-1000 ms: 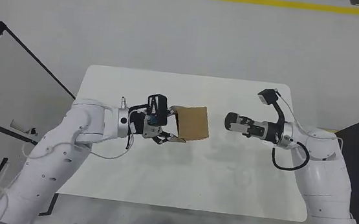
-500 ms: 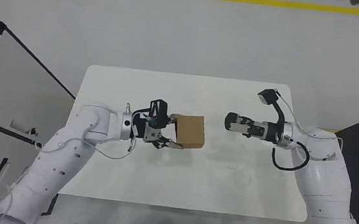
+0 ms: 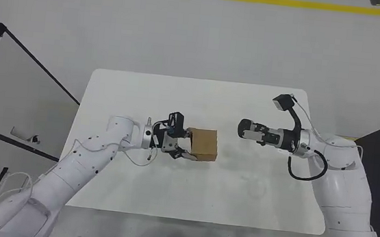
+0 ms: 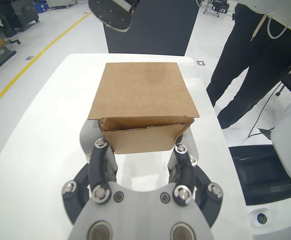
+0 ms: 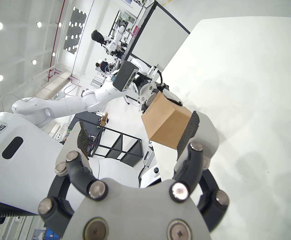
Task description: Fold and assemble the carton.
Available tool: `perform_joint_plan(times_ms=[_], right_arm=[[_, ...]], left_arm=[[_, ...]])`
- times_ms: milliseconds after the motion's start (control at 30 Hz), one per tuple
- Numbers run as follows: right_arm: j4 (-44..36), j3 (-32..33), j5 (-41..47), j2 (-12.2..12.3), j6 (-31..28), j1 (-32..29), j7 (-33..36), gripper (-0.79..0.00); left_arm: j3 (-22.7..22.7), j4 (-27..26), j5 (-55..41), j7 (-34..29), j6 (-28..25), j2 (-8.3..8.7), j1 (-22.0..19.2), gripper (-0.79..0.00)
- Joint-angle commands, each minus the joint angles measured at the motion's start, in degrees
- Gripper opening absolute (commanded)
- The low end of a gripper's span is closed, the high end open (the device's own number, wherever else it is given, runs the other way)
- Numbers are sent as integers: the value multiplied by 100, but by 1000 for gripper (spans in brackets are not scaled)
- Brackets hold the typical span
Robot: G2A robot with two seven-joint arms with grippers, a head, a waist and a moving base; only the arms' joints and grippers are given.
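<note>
A brown carton (image 3: 202, 144) is held above the white table (image 3: 178, 97) near its middle, closed on top, with a folded end flap facing my left gripper (image 4: 137, 134). My left gripper (image 3: 177, 143) is shut on the carton's end, one finger (image 4: 87, 136) on each side of the flap. In the right wrist view the carton (image 5: 166, 122) shows with the left gripper (image 5: 159, 93) behind it. My right gripper (image 3: 242, 130) hangs open to the carton's right, apart from it, nothing between its fingers (image 5: 192, 129).
A black-framed glass panel (image 3: 15, 81) stands off the table's left side. A dark upright panel (image 4: 147, 27) stands beyond the table's end behind the right arm. Bare table surface (image 3: 258, 194) lies in front of the carton.
My left arm has come down toward the table, carrying the carton. The carton has turned from tilted to square and flat. The right arm has kept still.
</note>
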Motion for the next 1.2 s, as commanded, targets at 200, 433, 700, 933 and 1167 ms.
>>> perform_joint_plan(times_ms=[200,433,700,933,1167], right_arm=[[0,0,0,0,0,0,0,0],[0,0,0,0,0,0,0,0],[0,0,0,0,0,0,0,0],[0,0,0,0,0,0,0,0],[0,0,0,0,0,0,0,0]], left_arm=[[-5,-57,118,-183,183,7,58,-785],[131,659,404,373,345,-78,-68,-785],[607,1461,901,1334,505,-315,-371,-785],[973,2011,1197,2058,596,-528,-591,-785],[1269,2531,1355,2423,746,-755,-782,-785]])
